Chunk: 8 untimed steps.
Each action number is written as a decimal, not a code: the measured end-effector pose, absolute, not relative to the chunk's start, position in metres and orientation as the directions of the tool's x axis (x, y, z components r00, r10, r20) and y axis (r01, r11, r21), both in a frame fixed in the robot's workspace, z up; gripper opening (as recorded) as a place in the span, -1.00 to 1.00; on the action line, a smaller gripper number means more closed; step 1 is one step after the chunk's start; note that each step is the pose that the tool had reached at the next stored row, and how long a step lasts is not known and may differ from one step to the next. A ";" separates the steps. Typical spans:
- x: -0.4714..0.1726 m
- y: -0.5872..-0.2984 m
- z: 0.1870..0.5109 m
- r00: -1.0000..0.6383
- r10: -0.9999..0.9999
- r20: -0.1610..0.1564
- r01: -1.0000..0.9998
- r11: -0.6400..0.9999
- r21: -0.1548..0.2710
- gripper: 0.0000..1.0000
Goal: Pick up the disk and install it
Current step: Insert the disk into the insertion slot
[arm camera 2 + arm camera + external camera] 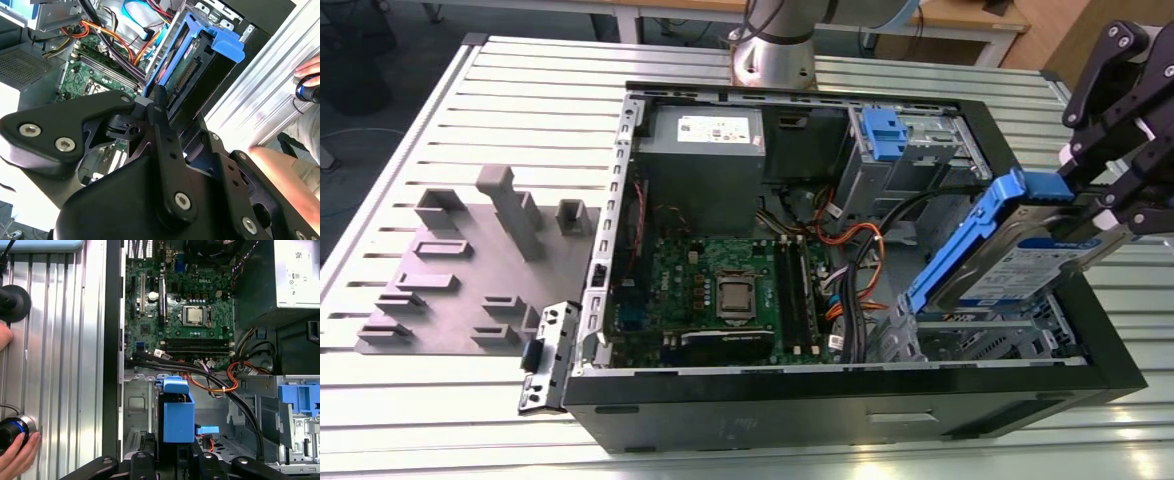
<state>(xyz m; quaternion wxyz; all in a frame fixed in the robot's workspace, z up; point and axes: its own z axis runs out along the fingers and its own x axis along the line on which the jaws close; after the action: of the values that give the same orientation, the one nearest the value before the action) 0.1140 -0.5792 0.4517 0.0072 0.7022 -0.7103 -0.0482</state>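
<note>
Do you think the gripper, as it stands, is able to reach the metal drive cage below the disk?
Probably yes. The gripper holds the disk tilted over the drive cage, whose top looks open; the cables seem to run beside it, not across it.

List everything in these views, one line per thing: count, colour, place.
disk: one, silver with blue rails, tilted over the case's drive bay
computer case: one, black, open, on the table
motherboard: one, green, inside the case
power supply: one, grey, inside the case
cables: several, orange and black, inside the case
fixture: one, grey, on the table at the exterior view's left
table: one, silver, slatted
knob: one, black with a blue ring, on the table
person's hand: one, on the knob
gripper: one, black, fingers shut on the disk's end
</note>
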 end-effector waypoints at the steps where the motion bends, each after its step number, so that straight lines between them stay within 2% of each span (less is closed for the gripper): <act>1: 0.114 -0.579 0.452 -0.013 -0.998 -0.057 -0.997 0.009 0.079 -0.30; 8: 0.115 -0.579 0.451 -0.013 -0.998 -0.057 -0.997 0.009 0.079 -0.30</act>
<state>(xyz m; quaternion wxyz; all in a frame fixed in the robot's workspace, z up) 0.1153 -0.5790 0.4513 0.0072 0.7023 -0.7102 -0.0482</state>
